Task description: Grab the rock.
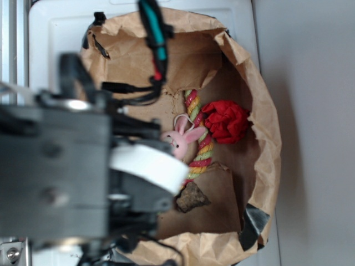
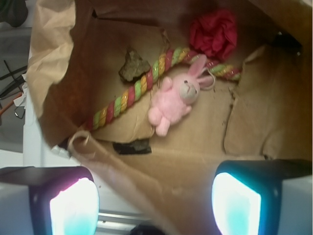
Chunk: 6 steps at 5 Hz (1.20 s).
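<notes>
The rock [image 2: 133, 66] is a small dark grey-brown jagged lump on the brown paper floor, touching the left side of a striped rope [image 2: 142, 90]. From the exterior it appears as the rock [image 1: 191, 198] just beyond the arm's blurred bulk [image 1: 55, 166]. My gripper [image 2: 155, 205] is open, its two lit fingertips wide apart at the bottom of the wrist view. It hovers over the bag's near rim, well short of the rock. Nothing is between the fingers.
A pink plush bunny [image 2: 173, 98] lies against the rope, with a red fabric ball [image 2: 213, 32] beyond it. A black tape patch [image 2: 132, 146] sits on the paper near the rim. Crumpled paper bag walls [image 1: 266, 122] ring everything.
</notes>
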Motion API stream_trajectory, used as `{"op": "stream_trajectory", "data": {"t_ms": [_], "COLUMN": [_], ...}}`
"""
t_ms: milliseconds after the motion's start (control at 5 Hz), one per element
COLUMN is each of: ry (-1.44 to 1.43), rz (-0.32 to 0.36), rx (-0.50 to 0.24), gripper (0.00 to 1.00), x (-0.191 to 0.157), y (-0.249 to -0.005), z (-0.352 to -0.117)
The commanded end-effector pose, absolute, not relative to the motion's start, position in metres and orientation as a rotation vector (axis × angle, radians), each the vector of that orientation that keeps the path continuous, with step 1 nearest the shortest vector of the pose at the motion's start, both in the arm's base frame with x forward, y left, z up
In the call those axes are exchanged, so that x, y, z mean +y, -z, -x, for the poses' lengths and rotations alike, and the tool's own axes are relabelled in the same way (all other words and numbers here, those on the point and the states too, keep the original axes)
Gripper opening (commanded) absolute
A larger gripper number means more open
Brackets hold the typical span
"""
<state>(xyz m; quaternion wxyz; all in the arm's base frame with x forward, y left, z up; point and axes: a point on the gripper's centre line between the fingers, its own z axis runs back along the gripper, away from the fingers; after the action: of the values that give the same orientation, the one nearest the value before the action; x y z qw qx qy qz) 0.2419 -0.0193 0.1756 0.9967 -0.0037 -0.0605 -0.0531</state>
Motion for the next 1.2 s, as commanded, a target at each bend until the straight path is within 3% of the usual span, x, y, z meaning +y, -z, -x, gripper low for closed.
{"op": "stream_trajectory", "data": {"t_ms": [0, 600, 1000], "ry": [0.172, 0.384, 0.449], "rz": [0.036, 0.012, 0.055], "rx": [-0.203, -0.271, -0.305], "gripper": [1.0, 1.0, 1.0], "x": [-0.005, -0.017, -0.016], "y": [-0.182, -0.145, -0.146], "z": [-0.28, -0.296, -0.293]}}
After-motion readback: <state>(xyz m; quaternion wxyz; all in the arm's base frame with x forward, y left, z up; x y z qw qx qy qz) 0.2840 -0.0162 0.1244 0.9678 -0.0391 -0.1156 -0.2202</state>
